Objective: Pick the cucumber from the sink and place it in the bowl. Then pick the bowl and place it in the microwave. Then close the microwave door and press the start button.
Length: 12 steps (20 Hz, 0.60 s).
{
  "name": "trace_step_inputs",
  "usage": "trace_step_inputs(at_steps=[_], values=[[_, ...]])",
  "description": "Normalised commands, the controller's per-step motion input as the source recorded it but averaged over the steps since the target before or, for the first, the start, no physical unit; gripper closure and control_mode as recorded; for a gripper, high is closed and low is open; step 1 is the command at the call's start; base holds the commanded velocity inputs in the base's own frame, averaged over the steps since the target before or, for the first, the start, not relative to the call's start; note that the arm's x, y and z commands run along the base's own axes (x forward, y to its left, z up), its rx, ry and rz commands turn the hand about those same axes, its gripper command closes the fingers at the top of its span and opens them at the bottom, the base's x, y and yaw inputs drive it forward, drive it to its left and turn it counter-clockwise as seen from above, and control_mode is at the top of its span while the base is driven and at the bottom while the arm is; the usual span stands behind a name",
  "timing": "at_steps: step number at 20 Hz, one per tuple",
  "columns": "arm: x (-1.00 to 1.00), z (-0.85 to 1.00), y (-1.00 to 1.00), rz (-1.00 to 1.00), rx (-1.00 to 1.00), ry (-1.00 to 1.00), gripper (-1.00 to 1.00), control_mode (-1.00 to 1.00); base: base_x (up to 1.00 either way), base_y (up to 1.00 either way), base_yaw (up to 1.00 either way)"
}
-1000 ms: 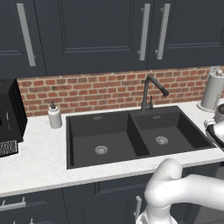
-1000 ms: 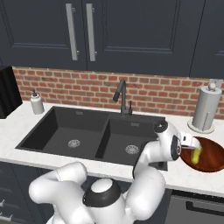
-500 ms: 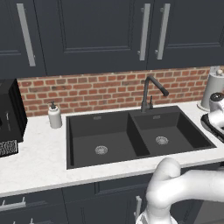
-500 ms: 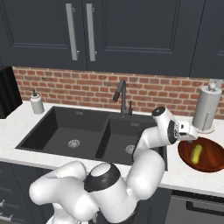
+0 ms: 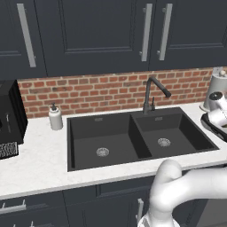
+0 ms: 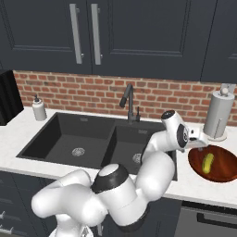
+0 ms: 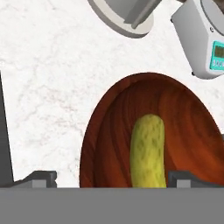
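The cucumber lay inside the bowl, a stubby yellow-green thing resting on the reddish-brown wood, and nothing was touching it. The bowl sat on the white marbled desk to the right of the sink, just in front of a grey paper towel holder. The white arm reached over the right basin, and its gripper hung just above the near rim of the bowl with the jaws spread wide apart and nothing between them.

Looking along the hand, the cucumber ran lengthwise between the two dark fingertips, which stood well out to either side of it (one over the marble outside the rim, the other over the bowl's inner slope). Beyond the bowl stood the round grey foot of the paper towel holder, and beside that a small white device with a teal display.

From the left side, the black double sink had both basins bare down to their metal drains, with the dark curved faucet rising behind the divider. A soap dispenser stood on the desk by the brick wall, and a black boxy appliance sat at the far left. The gripper showed at the right edge, near the paper towel holder.
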Motion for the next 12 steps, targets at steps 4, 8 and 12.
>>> trace_step_inputs(at_steps=[4,8,12], values=[[0.21,-0.33,0.00,0.00,0.00,0.09,-1.00,-1.00,0.00,0.00,0.00],[0.28,-0.36,-0.04,0.00,0.00,0.13,-1.00,-1.00,0.00,0.00,0.00],[0.21,-0.32,-0.21,0.00,0.00,0.22,-1.00,-1.00,0.00,0.00,0.00]])
